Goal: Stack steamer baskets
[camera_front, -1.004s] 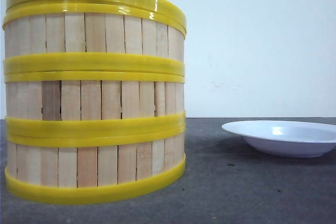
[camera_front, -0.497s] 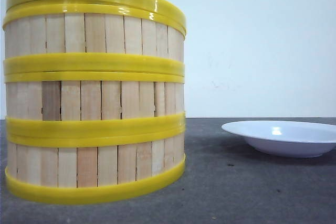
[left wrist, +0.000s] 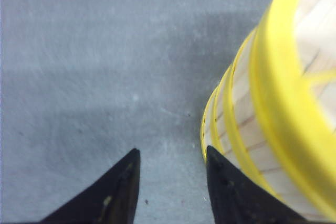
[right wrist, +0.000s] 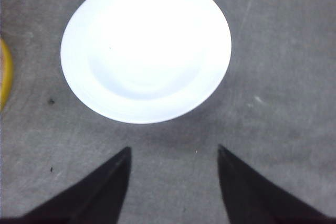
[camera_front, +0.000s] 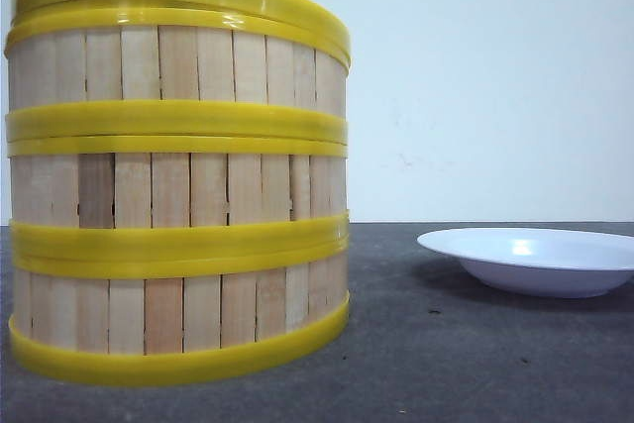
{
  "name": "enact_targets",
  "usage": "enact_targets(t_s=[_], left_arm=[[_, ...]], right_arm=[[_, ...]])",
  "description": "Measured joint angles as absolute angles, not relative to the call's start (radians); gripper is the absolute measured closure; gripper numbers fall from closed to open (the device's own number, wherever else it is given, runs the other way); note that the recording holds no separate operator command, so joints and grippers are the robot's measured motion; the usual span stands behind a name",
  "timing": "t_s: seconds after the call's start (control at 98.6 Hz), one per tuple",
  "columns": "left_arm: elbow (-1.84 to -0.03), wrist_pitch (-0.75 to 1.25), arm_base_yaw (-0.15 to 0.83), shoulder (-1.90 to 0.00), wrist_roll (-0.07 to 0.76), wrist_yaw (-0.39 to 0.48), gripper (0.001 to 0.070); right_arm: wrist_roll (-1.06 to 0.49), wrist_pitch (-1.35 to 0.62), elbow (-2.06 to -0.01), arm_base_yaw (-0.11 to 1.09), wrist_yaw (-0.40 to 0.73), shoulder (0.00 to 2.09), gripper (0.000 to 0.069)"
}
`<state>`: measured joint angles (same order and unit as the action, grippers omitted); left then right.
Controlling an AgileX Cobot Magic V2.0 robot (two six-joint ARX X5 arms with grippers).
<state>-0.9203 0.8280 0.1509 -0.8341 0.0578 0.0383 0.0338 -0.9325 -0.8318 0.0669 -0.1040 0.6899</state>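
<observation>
Three steamer baskets (camera_front: 178,185) with pale wooden slats and yellow rims stand one on top of another at the left of the front view, close to the camera. The same stack of steamer baskets (left wrist: 273,108) fills one side of the left wrist view. My left gripper (left wrist: 172,153) hangs open above the grey table just beside the stack, holding nothing. My right gripper (right wrist: 173,150) is open over bare table, a little short of the white plate. A sliver of a yellow basket rim (right wrist: 4,77) shows at the edge of the right wrist view. Neither gripper appears in the front view.
A shallow white plate (camera_front: 530,260) lies on the grey table to the right of the stack; the plate (right wrist: 146,48) is empty in the right wrist view. A pale wall stands behind the table.
A dark tip that showed above the stack's top rim two seconds ago has left the front view. The stack and the plate have not moved.
</observation>
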Motion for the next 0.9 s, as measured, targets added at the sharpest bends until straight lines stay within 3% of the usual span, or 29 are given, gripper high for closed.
enact_targets(t_s=[0.385,0.436,0.507,0.568,0.679,0.902], left_arm=[[-0.859,0.785,0.151,-0.785,0.071,0.048,0.0488],[-0.859,0.786,0.151,-0.785,0.072,0.048,0.0547],[-0.859,0.786,0.151,-0.785,0.072,0.048,0.0645],[-0.859,0.786,0.151,-0.785,0.072,0.048,0.0674],[-0.859,0.796,0.151,-0.785,0.072,0.048,0.0679],[-0.859,0.795,0.151,-0.785,0.072,0.048,0.0679]], right_arm=[[0.028,-0.929,-0.825,0.059,-0.121,0.694,0.0317],[0.029,-0.93,-0.825,0.059,-0.125,0.694,0.0365],[0.025,-0.929,-0.825,0.059,-0.133,0.694,0.0556],[0.023,-0.929,-0.825,0.06,-0.136,0.694,0.0629],[0.026,-0.936,-0.825,0.06,-0.134,0.694,0.0667],[0.031,-0.929,-0.825,0.06,-0.132,0.694,0.0675]])
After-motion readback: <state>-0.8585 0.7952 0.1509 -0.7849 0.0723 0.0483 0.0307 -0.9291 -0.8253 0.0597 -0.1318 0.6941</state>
